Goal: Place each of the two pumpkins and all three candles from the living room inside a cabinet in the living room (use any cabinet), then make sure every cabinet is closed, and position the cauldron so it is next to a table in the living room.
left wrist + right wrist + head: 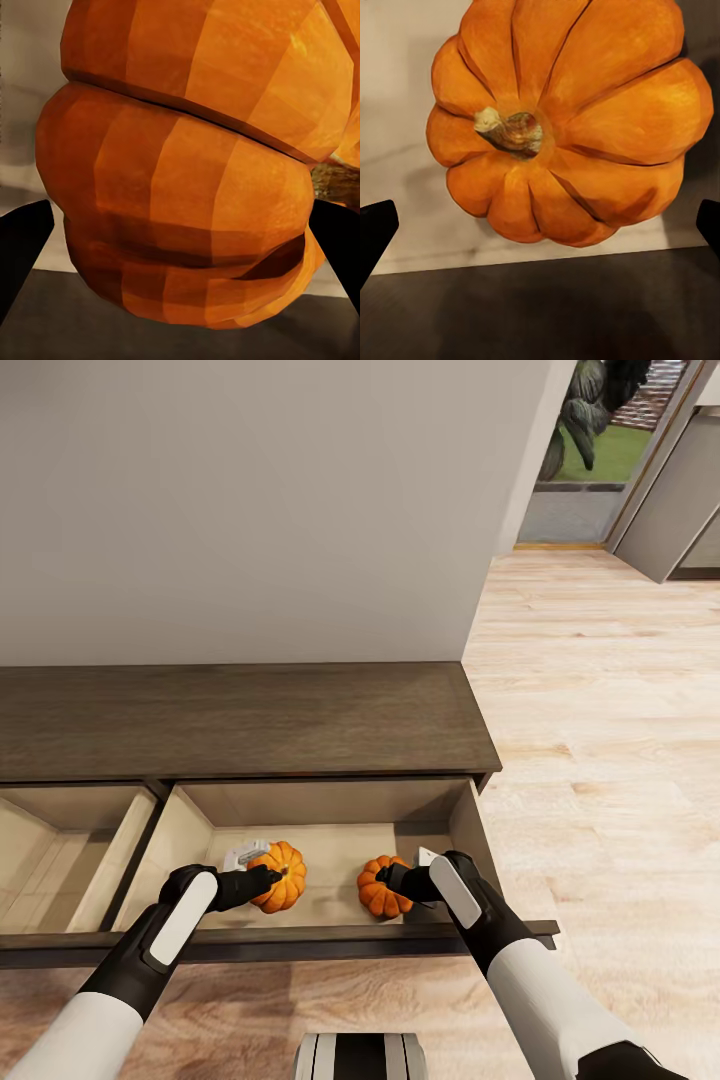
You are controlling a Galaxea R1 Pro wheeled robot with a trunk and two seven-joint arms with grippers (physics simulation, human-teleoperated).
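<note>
Here, 2 pumpkins inside 1 cabinet drawer.

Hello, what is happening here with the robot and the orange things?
The robot has both arms in an open drawer of the cabinet. The left gripper is at one pumpkin, the right gripper at the other pumpkin. Both grippers look open, fingers apart. A second drawer also stands open.

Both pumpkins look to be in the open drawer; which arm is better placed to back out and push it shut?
Probably the right. Its gripper is open, fingers wide of its pumpkin. The left gripper has its pumpkin close between its fingers, so it may need to release first. Both sit just inside the drawer.
</note>
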